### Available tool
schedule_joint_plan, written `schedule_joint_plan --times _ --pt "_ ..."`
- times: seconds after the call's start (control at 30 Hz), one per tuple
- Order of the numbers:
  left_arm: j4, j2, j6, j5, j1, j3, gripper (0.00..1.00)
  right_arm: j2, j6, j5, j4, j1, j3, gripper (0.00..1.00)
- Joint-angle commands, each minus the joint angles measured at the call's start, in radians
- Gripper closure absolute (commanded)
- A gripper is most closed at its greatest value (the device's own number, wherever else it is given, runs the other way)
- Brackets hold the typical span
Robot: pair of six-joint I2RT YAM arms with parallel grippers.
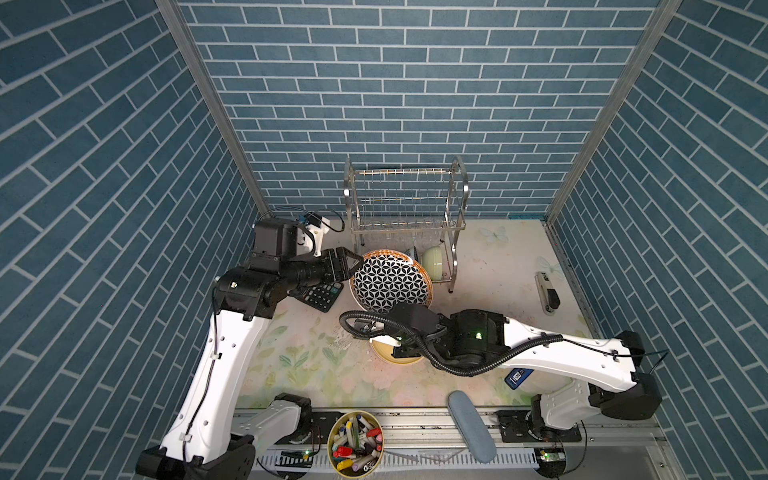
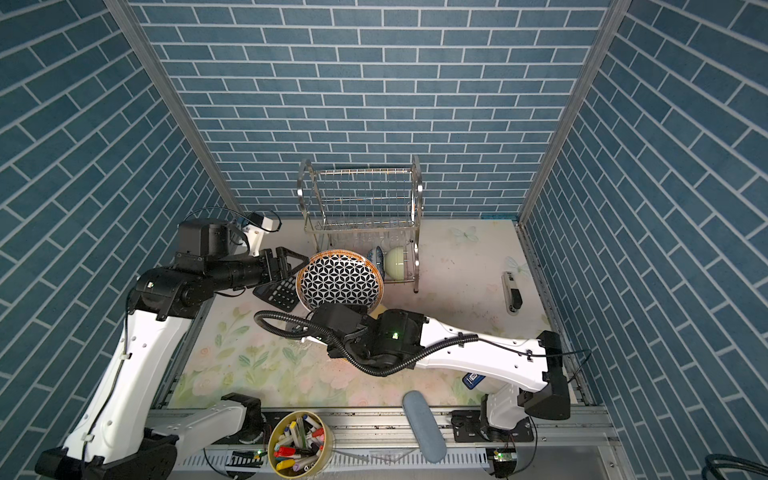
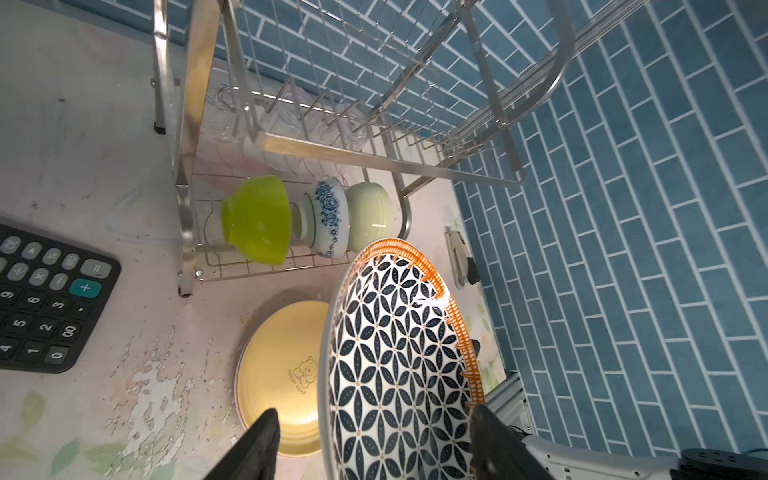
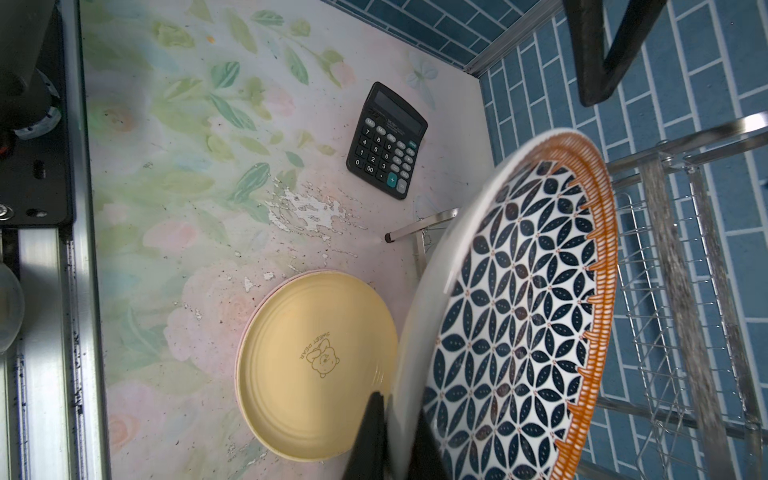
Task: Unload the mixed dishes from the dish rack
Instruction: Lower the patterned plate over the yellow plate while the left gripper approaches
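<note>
While the right end effector clamps the near rim of the star-patterned plate, we see that plate raised and tilted above the table, just near of the dish rack; the left end effector gapes wide, fingers astride the plate's left edge; the yellow plate lies flat below; the lime bowl, blue-on-white bowl and pale-green bowl occupy the rack's lower tier.

The dish rack is shiny polished metal wire. The star-patterned plate looks like glossy glazed ceramic; the yellow plate smooth, duller plastic. The calculator is matt black plastic. The tabletop has a flaking, rough floral covering.
</note>
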Motion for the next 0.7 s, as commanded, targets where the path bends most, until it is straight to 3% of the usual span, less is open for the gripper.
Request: schedule_joint_plan --times 0.0,0.23,0.5,0.67 --pt "-0.051 0.002 0.058 -0.074 -0.006 -0.028 0.27 -0.02 -0.06 0.04 0.062 0.007 0.079 1.0" --pt "-0.039 0.04 0.065 -0.078 -0.01 -0.062 0.31 -0.005 -0.074 0.033 0.071 0.007 0.086 1.0" --pt "0.006 0.081 0.054 -0.09 -0.06 -0.088 0.47 -0.002 -0.092 0.02 0.098 0.005 0.079 1.0" --pt "0.0 0.122 0.06 -0.119 -0.107 -0.063 0.69 0.0 -0.101 0.023 0.111 0.002 0.062 1.0"
